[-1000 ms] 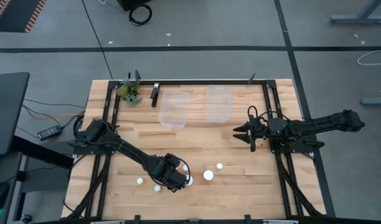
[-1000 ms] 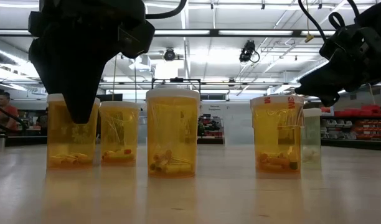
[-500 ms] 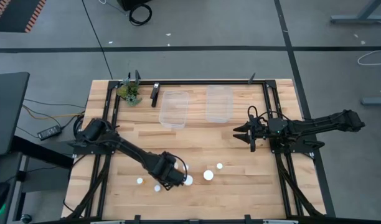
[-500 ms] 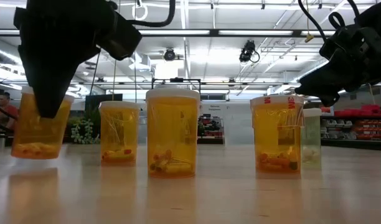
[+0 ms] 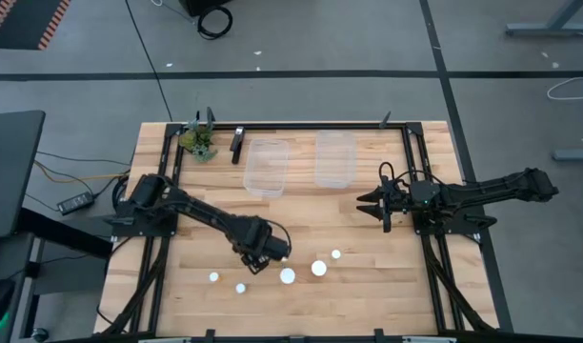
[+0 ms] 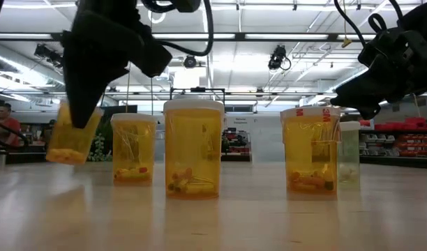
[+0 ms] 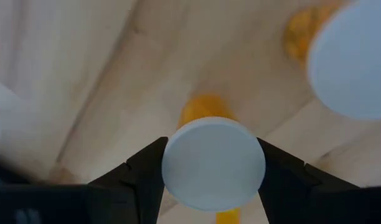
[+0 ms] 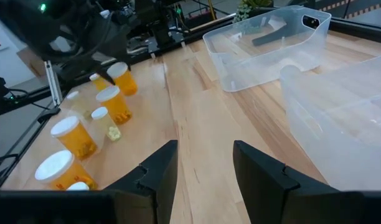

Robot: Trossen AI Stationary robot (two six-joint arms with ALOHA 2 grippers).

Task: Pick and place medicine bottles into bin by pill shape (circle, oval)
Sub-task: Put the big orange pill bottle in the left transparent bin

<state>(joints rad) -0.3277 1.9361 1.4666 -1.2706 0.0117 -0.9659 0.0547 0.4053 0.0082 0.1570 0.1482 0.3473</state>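
**First bottle in the air, both bins unfilled**

The left gripper (image 5: pixel 264 250) has its jaws clamped on one orange bottle (image 6: pixel 72 137), which hangs tilted, clear of the table (image 5: pixel 368 276) in the low view. In the left wrist view the white cap (image 7: pixel 213 163) sits squeezed between the two fingers.

From the table's centre, the lifted bottle is at about 7 o'clock. More bottles stand along the near edge: caps at 7 (image 5: pixel 214 277), 7 again (image 5: pixel 241 287), 6 (image 5: pixel 288 276), 6 (image 5: pixel 318 269) and 5 (image 5: pixel 336 254).

The two clear bins lie at 12 o'clock, the left bin (image 5: pixel 267 167) and right bin (image 5: pixel 334 158); neither shows a bottle inside.

The right gripper (image 5: pixel 370 203) waits at 3 o'clock, jaws somewhat apart, holding nothing.

As I judge it, sorting has barely begun: one bottle is on its way and every other one is left.
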